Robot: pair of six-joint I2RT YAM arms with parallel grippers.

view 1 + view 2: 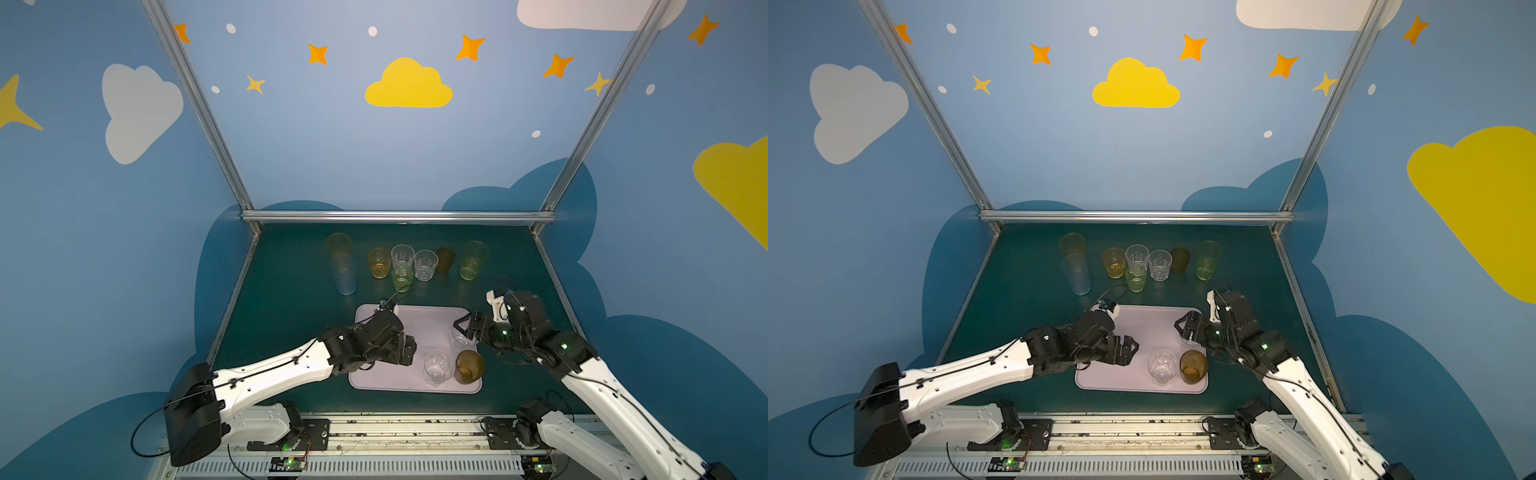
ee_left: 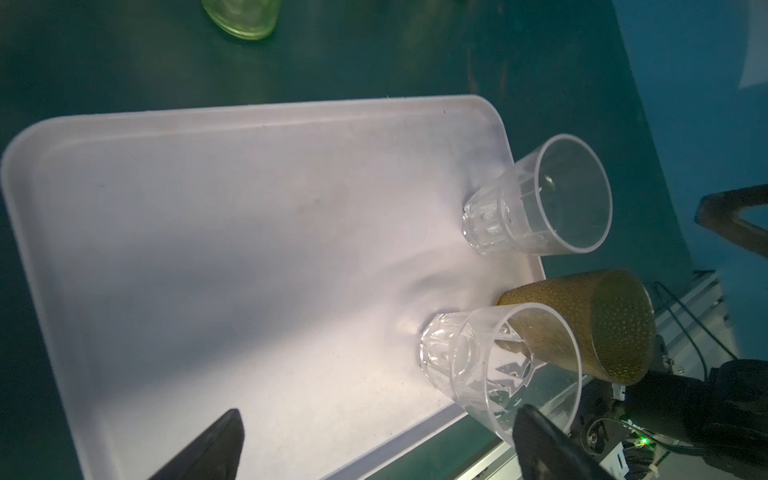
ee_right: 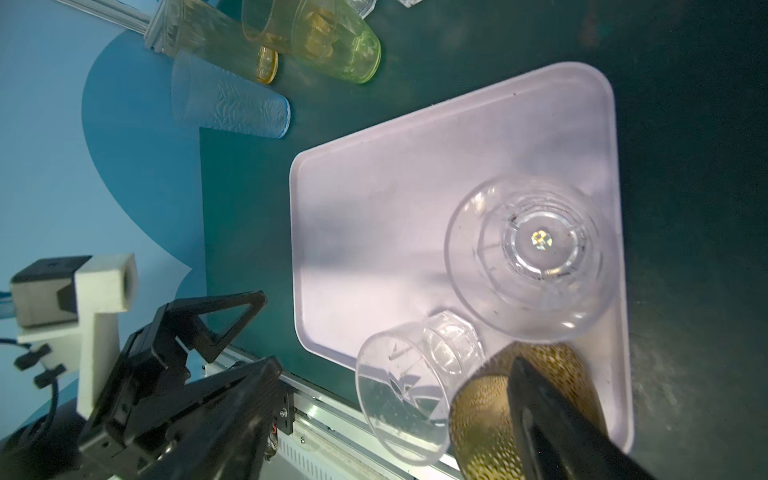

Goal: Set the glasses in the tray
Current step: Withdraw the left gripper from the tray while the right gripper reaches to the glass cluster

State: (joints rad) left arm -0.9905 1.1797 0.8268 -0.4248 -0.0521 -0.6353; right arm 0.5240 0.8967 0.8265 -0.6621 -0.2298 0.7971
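The left fingers (image 1: 1130, 351) were spread wide and empty over the tray (image 1: 411, 306). The right fingers (image 1: 464, 328) were wide apart too, holding nothing, straight above a clear glass (image 3: 532, 253) standing in the tray. A second clear glass (image 1: 437, 368) stood just beside the left fingers' tips, a brown glass (image 1: 468, 368) just past it. Eight more glasses (image 1: 426, 264) sat on the counter (image 1: 291, 299), well beyond both sets of fingers.

Risks: the three placed ones were bunched at one end (light, likely easy to tip). A sideways swing of the left fingers could clip the nearest rim and shove it into the brown glass. The right fingers sweeping low could catch the one beneath, close to the tray's edge. The far row was packed tight; reaching in could topple neighbours.

Unclear: whether brown and clear touched. The right wrist view showed both of its own fingers, one across the brown glass. In both top views the glass under the right fingers was half covered.
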